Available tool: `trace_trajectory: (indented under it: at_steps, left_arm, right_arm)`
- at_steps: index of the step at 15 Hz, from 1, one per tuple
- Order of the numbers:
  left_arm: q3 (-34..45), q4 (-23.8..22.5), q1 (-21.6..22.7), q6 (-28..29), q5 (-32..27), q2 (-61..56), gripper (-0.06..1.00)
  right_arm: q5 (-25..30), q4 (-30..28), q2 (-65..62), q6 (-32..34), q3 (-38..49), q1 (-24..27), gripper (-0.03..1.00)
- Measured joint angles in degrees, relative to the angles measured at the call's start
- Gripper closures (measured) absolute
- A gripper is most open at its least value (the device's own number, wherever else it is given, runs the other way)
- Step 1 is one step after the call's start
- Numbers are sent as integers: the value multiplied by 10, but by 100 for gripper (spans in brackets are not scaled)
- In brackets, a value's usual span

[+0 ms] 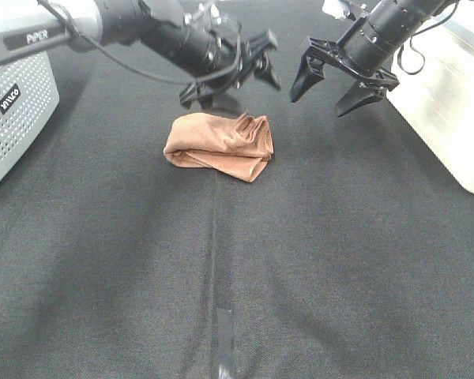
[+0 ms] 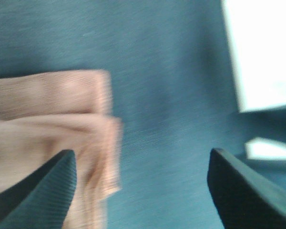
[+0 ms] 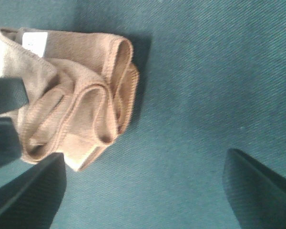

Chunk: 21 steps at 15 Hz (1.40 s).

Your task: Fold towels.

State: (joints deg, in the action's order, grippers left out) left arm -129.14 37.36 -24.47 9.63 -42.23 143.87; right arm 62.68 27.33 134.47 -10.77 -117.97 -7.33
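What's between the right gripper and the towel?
Nothing; just bare black tabletop between the right gripper and the towel, seen in the exterior high view.

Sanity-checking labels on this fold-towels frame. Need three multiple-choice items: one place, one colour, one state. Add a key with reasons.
1. Where does the towel lie?
A) on the dark table cloth
B) inside the white bin
C) draped over an arm

2. What colour is the towel?
A) blue
B) reddish-brown
C) white

3. What state is the right end effector in?
A) shut on the towel
B) shut, empty
C) open, empty

Key:
1 A: the towel sits bunched on the table cloth, apart from the white bin.
2 B: it reads reddish-brown in all three views.
3 C: the right wrist view shows its fingers spread wide with only bare cloth between them.
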Motion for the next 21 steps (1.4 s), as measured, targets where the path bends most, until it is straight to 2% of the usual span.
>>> trace_trajectory:
  at_steps: [1,3,4,5,8,10,11,12,16,21]
  left_arm:
    - [-9,-10,9,-11,0,-7,21]
    - [-18,-64,41,-37,1,-36,21]
    - [-19,-95,64,-41,3,-53,21]
    - [-21,-124,95,-42,3,-71,21]
    - [-21,-139,131,-42,1,-77,21]
    - [-21,-143,134,-42,1,-77,21]
    - [-21,-143,134,-42,1,-77,21]
    - [-21,-144,134,-42,0,-77,21]
    - [-21,-147,134,-42,-9,-77,21]
    - [-21,-151,134,-42,-21,-77,21]
  right_arm:
    - [1,18,0,-1,0,0,13]
    - [4,84,0,-17,0,0,13]
    - [5,153,0,-41,0,-3,13]
    - [2,190,0,-54,0,-11,13]
    - [-20,297,9,-92,0,-55,13]
    - [-44,356,34,-120,0,-84,13]
    - [-44,356,34,-120,0,-84,13]
    - [-61,409,63,-140,0,-99,13]
    - [-66,426,120,-143,0,-95,13]
    - [-67,303,127,-87,-1,-62,13]
